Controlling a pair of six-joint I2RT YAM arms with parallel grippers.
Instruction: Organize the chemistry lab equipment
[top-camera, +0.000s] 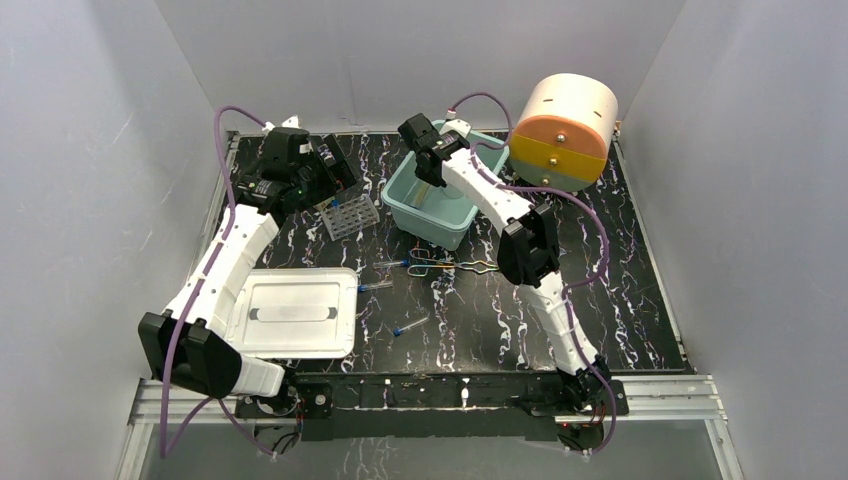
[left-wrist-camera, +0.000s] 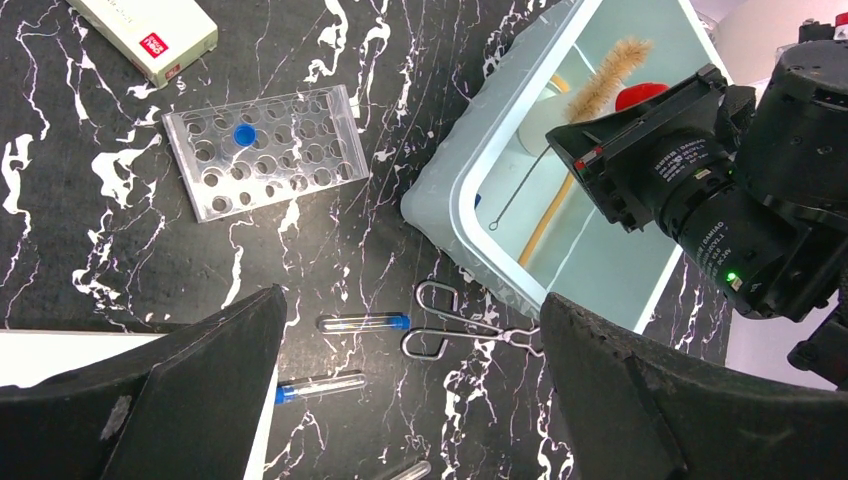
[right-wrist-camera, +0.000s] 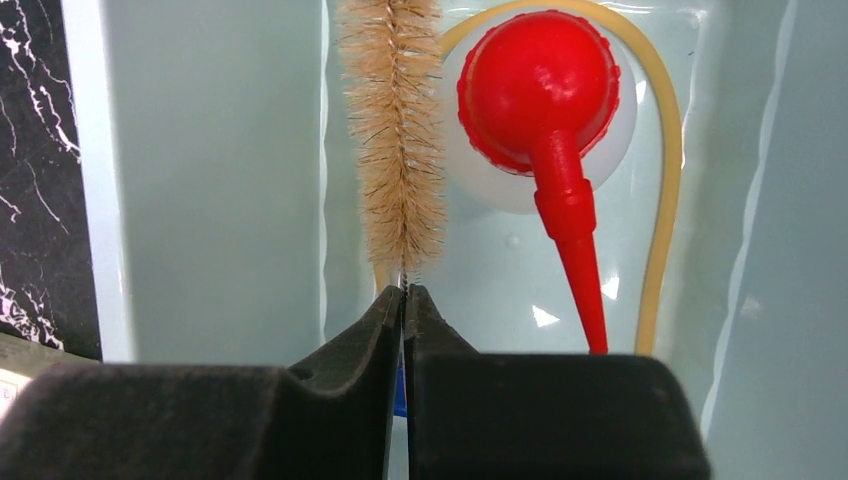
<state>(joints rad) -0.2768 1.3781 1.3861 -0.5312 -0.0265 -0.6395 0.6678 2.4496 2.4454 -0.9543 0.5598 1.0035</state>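
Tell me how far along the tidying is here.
Done: wash bottle and tubing lie in the bin. In hand: right hand pinches the brush inside it. Remaining: blue-capped tubes and tongs on the table; rack shows one blue cap; left hand open.

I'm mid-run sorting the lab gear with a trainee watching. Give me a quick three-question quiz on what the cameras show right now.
1. True or false: the left gripper is shut on a tube.
2. What is pinched in the right gripper? A) a glass beaker B) the bristle brush, by its wire stem C) a thermometer
3. Fill in: the tube rack has ___ blue cap showing in its holes.
Key: 1 false, it is open and empty; 2 B; 3 one.
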